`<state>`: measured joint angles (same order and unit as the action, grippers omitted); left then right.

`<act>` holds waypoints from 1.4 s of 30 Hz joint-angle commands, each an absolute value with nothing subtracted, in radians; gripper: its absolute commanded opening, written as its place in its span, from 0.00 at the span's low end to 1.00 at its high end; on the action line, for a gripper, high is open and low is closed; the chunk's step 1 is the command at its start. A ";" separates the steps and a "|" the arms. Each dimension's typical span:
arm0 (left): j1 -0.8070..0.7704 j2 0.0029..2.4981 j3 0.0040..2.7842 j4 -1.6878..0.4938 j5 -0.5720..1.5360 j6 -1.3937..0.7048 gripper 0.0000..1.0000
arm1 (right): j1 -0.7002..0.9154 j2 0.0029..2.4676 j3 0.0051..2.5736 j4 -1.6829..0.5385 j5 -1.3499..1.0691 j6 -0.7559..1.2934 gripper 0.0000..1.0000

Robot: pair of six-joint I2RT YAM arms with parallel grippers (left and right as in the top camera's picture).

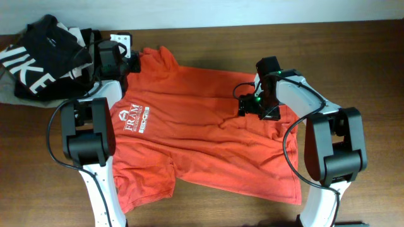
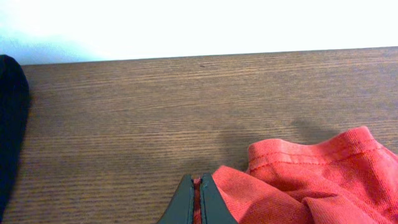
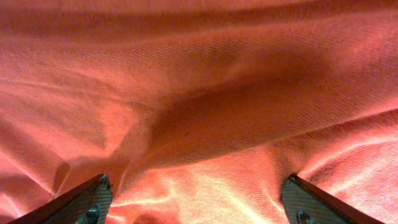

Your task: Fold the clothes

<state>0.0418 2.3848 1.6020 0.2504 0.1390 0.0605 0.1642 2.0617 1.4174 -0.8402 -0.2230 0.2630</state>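
Note:
The clothes, a red-orange T-shirt (image 1: 202, 132) with white lettering (image 1: 136, 118), lie spread and wrinkled over the wooden table. At the shirt's back left corner my left gripper (image 1: 134, 63) is shut on the fabric. In the left wrist view a thin strip of red cloth shows between the closed jaws (image 2: 197, 200), with the bunched hem (image 2: 311, 177) just to the right. My right gripper (image 1: 244, 108) stands open over the shirt's right half. Its fingertips (image 3: 84, 199) are far apart, and a raised fold of fabric (image 3: 199, 180) lies between them.
A black garment with big white letters (image 1: 38, 57) is heaped at the back left, over a grey one (image 1: 7, 94), close to my left arm. Its edge shows in the left wrist view (image 2: 9, 124). Bare table (image 1: 353, 57) runs to the back edge and the white wall.

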 commanded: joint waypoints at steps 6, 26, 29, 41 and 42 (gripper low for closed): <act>0.083 2.401 1.812 0.182 0.134 0.065 0.00 | 0.178 2.135 1.361 -0.840 -0.232 0.271 0.87; 0.088 2.426 1.815 -0.002 0.079 0.065 0.05 | -0.133 2.132 1.851 -0.838 -0.128 0.187 0.98; 0.088 2.428 1.815 -0.027 0.078 0.065 0.05 | -0.117 2.178 1.851 -0.778 -0.123 0.170 0.97; 0.088 2.429 1.815 -0.067 0.078 0.065 0.05 | -0.112 2.330 1.851 -0.665 -0.120 0.176 0.78; 0.088 2.433 1.814 -0.070 0.078 0.065 0.04 | -0.112 2.342 1.851 -0.657 -0.119 0.176 0.77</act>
<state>0.0811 2.4145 1.8011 -0.0612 0.0853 0.0605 -0.1143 2.3074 1.8450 -0.6743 -0.1173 0.1795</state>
